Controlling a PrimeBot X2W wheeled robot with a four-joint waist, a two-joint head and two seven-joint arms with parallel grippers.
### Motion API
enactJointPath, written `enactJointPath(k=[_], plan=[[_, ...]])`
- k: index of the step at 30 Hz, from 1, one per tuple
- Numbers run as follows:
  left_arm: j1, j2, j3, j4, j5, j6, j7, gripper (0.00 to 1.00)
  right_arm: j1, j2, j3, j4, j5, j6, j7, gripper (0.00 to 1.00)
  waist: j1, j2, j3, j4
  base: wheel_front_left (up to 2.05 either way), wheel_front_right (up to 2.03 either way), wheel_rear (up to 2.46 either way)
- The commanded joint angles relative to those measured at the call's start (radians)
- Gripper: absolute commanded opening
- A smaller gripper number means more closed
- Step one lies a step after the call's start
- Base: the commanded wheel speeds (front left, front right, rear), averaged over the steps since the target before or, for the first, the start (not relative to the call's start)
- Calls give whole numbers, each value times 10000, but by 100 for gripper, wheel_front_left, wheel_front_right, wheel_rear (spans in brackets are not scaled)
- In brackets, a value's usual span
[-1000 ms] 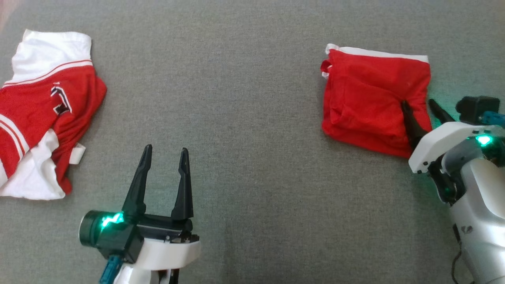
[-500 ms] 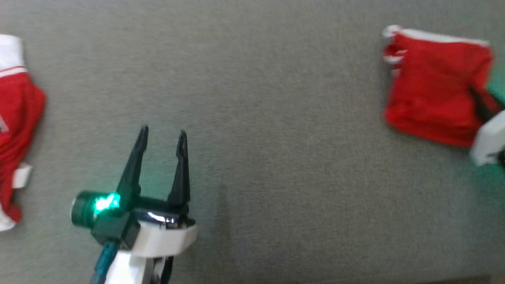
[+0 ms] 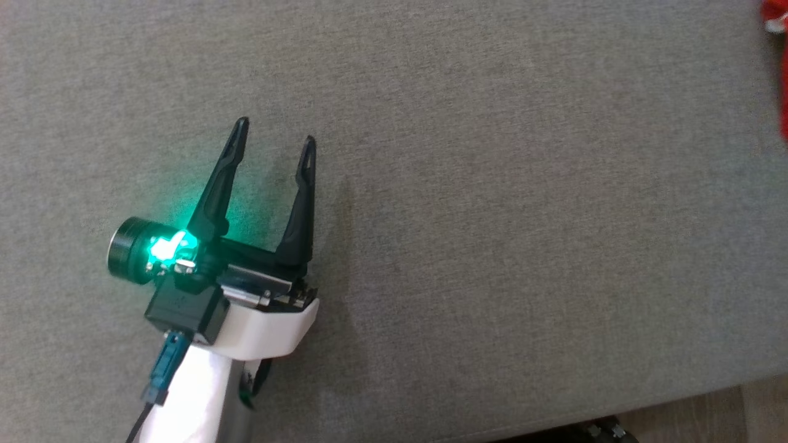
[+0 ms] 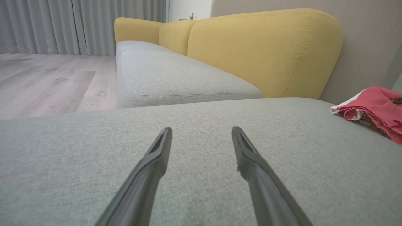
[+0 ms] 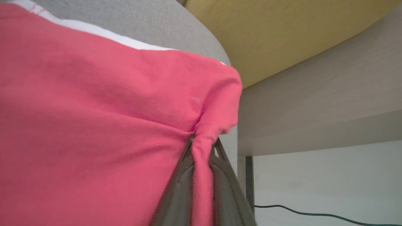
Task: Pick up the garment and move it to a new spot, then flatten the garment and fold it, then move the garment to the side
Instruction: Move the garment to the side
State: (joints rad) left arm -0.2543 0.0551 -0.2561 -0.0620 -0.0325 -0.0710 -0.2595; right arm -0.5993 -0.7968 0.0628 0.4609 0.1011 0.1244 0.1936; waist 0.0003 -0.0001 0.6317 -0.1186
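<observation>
The garment (image 5: pixel 94 110) is red cloth with a white band along its far edge, lying on the grey cushion (image 3: pixel 492 215). My right gripper (image 5: pixel 203 139) is shut on a pinched fold at the garment's near right corner. In the head view a red sliver of the garment (image 3: pixel 777 9) shows at the top right edge. The left wrist view has the garment (image 4: pixel 377 103) at its far right. My left gripper (image 3: pixel 276 130) hovers open over bare cushion with nothing between its fingers, well left of the garment; its wrist view shows the left gripper (image 4: pixel 202 129) low over the fabric.
A yellow sofa backrest (image 4: pixel 263 50) rises behind the cushion, with more grey seats (image 4: pixel 176 78) and wooden floor (image 4: pixel 47 81) beyond. The cushion's front edge (image 3: pixel 615 415) runs along the head view's lower right. A pale wall (image 5: pixel 314 94) and a floor cable (image 5: pixel 314 215) lie past the garment.
My right gripper has shut on the garment's corner. The head camera has moved, so both cloths slid toward or off the picture's edges. The left gripper stays open.
</observation>
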Motion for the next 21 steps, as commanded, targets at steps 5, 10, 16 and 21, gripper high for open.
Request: enactJointPath(k=[5, 10, 16, 21], plan=[[-63, 49, 257, -199, -37, 13, -23, 100, 787, -145, -1141, -607, -1267, 63, 10, 100, -3, 1, -92, 303, 0, 0, 0], [67, 16, 395, -75, -240, 116, -23, 100, 1036, 668, -2191, -1233, -2707, 63, -728, 100, -3, 1, -559, 558, 0, 0, 0], [591, -26, 594, 345, -737, 292, -23, 100, 1784, 2838, -1789, -2066, -2653, 63, -1586, 100, -3, 1, -1653, 774, 0, 0, 0], [964, -42, 805, 707, -1200, 508, -23, 100, 2415, 3807, -581, -2056, -2151, 63, -2521, 100, -3, 1, -2495, 930, 0, 0, 0]])
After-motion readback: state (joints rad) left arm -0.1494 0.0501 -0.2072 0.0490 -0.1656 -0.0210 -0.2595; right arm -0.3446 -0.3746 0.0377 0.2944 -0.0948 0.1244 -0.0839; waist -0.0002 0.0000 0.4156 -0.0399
